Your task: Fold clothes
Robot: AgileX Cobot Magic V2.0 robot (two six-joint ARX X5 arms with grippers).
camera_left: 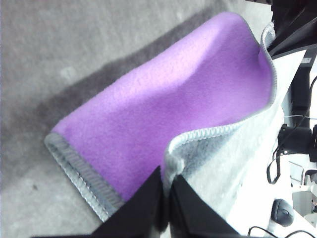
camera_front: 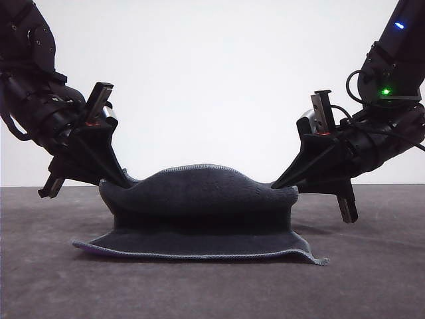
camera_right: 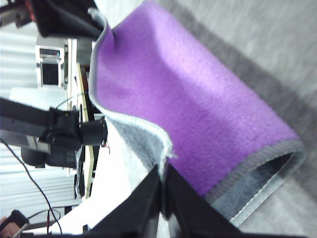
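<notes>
**Folding under way: both grippers carry the far edge over**

Holding one corner each, the left gripper [camera_front: 121, 179] and the right gripper [camera_front: 279, 184] have the cloth [camera_front: 199, 216] raised between them above the table [camera_front: 53, 279]. In the front view its lifted edge arches up in the middle and dips to each pinch point, while the lower part lies flat on the table with its near hem toward the camera. The charcoal face looks forward; a thin purple line peeks out under the near left corner.

Both wrist views show black fingers pressed together on the stitched hem, so each gripper is clamped on a corner. Beyond the fingers the purple face curves away like a half-rolled tube, down to the fold that rests on the table.

The step in hand looks like the first fold: the picked-up edge is in the air, not yet laid down.

The next move probably calls for both grippers to open about where they are and let the edge drop onto the near half. Uneven release would likely skew the fold or drag the resting half.
</notes>
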